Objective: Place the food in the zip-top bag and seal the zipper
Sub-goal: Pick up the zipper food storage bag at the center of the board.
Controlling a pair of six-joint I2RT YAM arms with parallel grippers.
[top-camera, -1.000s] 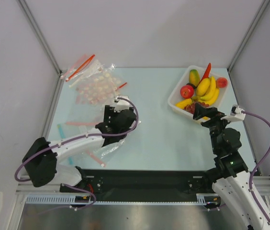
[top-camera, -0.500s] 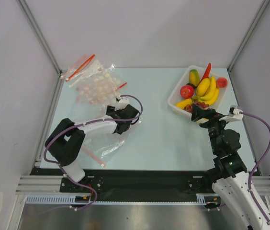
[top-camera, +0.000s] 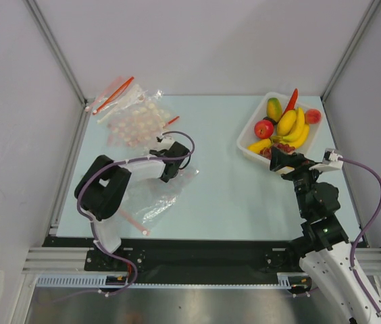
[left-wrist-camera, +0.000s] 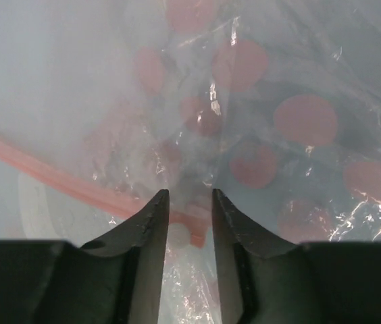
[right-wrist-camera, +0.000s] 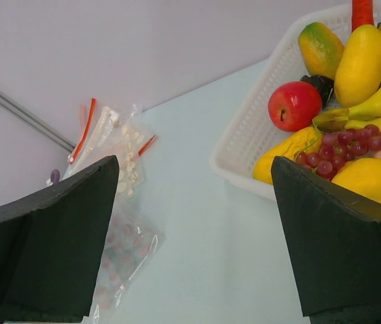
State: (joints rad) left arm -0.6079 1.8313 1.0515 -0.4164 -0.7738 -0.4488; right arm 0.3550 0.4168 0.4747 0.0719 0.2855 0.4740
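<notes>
While the left gripper point(left-wrist-camera: 188, 194) hangs over crinkled clear plastic at the far end of the zip-top bag point(top-camera: 153, 200), its fingers stand a narrow gap apart. A pale pink strip point(left-wrist-camera: 75, 183) runs across the plastic into that gap; whether the fingers pinch it cannot be told, nor to which bag the strip belongs. Beneath, pink dots point(left-wrist-camera: 305, 120) show through the plastic layers. The zip-top bag lies crumpled on the left half of the table point(top-camera: 224, 196), its zipper point(top-camera: 134, 222) along the near-left edge. A heap of dotted bags point(top-camera: 133, 123) lies at the far-left corner. The food point(top-camera: 286, 123) lies in a white tray point(top-camera: 246, 145) at the far right, well apart from the bag. The right gripper point(right-wrist-camera: 194, 162) hovers at the tray's near side, jaws spread wide, holding nothing.
</notes>
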